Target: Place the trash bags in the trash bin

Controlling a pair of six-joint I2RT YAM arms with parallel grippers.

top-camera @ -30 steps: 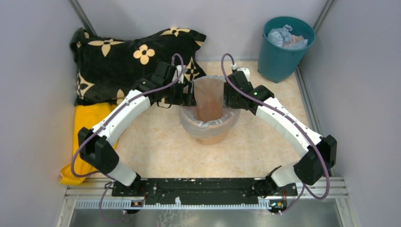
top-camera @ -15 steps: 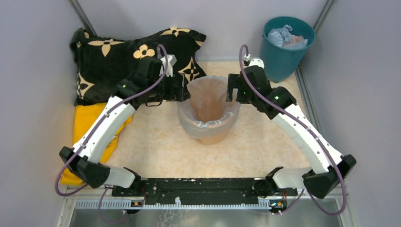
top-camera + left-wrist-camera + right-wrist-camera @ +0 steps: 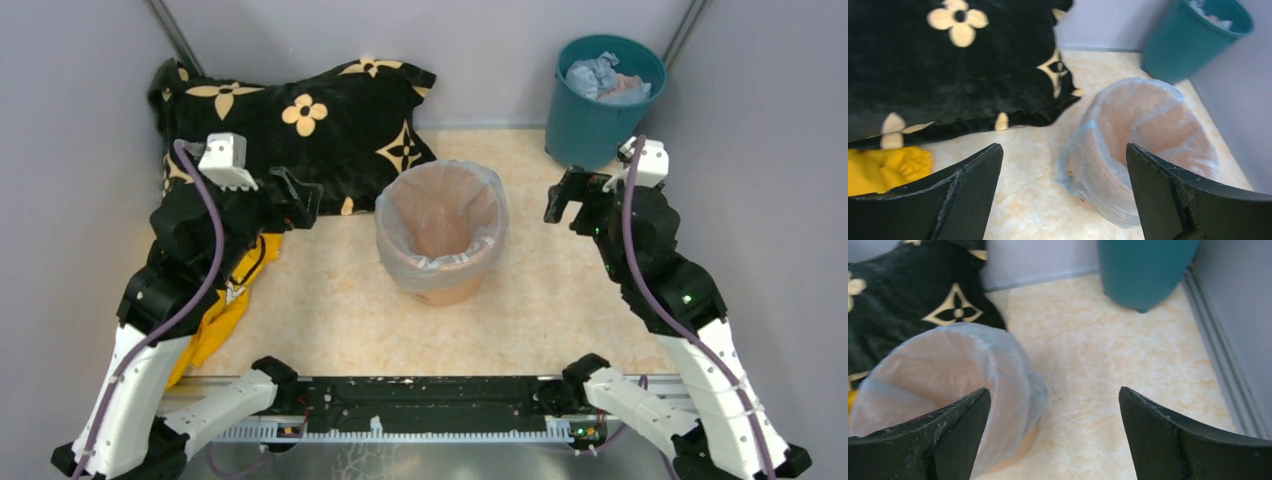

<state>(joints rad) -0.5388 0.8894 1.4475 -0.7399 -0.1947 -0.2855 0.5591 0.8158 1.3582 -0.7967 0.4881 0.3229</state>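
The peach-orange trash bin (image 3: 440, 283) stands mid-table. A pale blue see-through trash bag (image 3: 440, 215) lines it, its edge folded over the rim and down the outside. Bin and bag also show in the left wrist view (image 3: 1148, 145) and the right wrist view (image 3: 948, 380). My left gripper (image 3: 295, 195) is open and empty, raised to the left of the bin, over the black cushion's edge. My right gripper (image 3: 568, 198) is open and empty, raised to the right of the bin, near the teal bucket. Neither touches the bag.
A black cushion with cream flowers (image 3: 290, 120) lies at the back left, a yellow cloth (image 3: 205, 290) below it under my left arm. A dark teal bucket (image 3: 600, 100) with crumpled bags stands at the back right. Grey walls close in both sides and the back.
Both grippers have pulled back from the bin's rim, the left one to the left, the right one to the right, and both arms have risen. The bag stays spread over the rim.
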